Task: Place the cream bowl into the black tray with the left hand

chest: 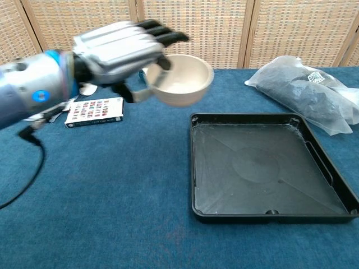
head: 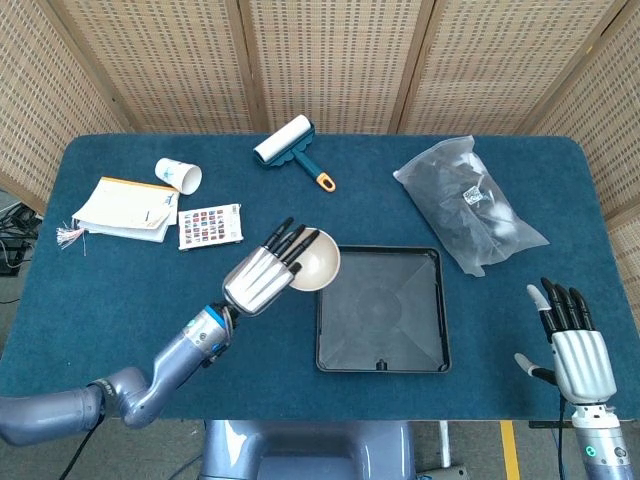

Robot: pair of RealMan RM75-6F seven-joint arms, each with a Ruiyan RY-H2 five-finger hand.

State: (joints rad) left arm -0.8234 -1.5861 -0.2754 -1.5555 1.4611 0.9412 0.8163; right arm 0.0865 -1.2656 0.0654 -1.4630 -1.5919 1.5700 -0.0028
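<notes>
Blue table [head: 120,290]. Black tray [head: 381,348] sits right of centre. Left hand [head: 262,272] holds the cream bowl [head: 314,262] by its rim, lifted, seemingly over the tray's upper-left corner, though height is hard to judge. Right hand [head: 574,345] is at the near right edge, fingers spread, holding nothing.

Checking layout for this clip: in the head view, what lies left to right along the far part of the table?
Booklet → paper cup → colour card → lint roller → plastic bag.
</notes>
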